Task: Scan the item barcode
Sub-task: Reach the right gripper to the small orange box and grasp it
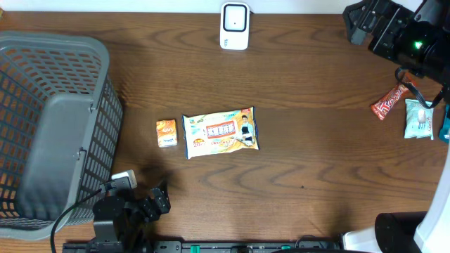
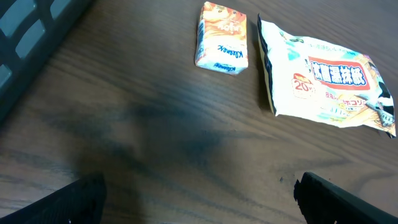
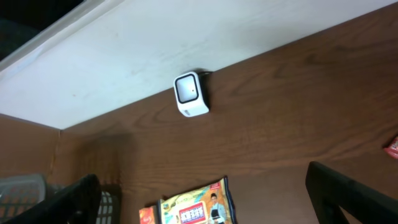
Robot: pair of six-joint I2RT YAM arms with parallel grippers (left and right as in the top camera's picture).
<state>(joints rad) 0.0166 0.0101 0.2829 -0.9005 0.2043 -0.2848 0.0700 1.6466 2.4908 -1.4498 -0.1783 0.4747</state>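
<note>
Overhead view, Inspector: your wipes pack (image 1: 221, 131) lies flat at mid-counter (image 1: 295, 169), printed face up. A small orange tissue pack (image 1: 166, 133) lies just beside it, on the basket side. The scanner (image 1: 234, 26) stands at the far edge, well apart from both.

Operator: And the pincers?

Inspector: Your left pincer (image 2: 200, 180) hovers over bare wood near the grey basket (image 1: 49, 126), jaws spread wide, holding nothing. Your right pincer (image 3: 202, 174) sits high at the far right corner, spread equally wide and also empty.

Operator: Anything else on the counter?

Inspector: A red snack wrapper (image 1: 389, 102) and a pale green packet (image 1: 420, 118) lie at your right edge. I cannot tell where any barcode sits.
</note>
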